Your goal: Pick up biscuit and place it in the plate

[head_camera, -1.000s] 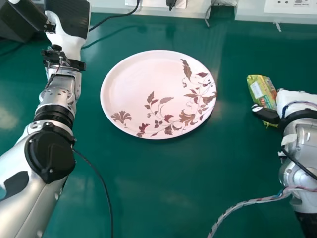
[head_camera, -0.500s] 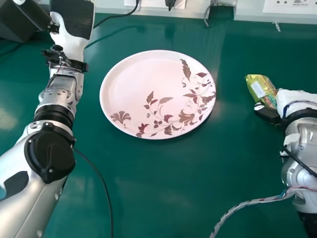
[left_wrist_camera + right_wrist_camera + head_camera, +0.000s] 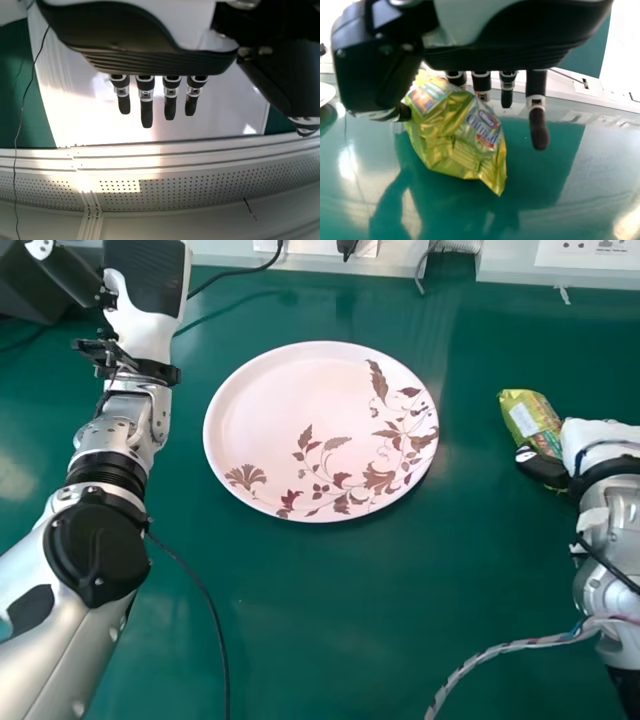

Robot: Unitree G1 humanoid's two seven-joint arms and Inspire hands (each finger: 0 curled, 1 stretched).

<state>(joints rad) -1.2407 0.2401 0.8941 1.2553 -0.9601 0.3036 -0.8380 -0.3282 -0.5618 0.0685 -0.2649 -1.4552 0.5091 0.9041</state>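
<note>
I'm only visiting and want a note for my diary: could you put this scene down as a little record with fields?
table: green
plate: round, pale, leaf pattern, on the table
packet: yellow-green wrapper, right of the plate
right hand: packet between thumb and fingers
left hand: fingers straight, holding nothing, beyond the plate's left side
packet on plate: not yet
likely next: right hand carries packet to plate
</note>
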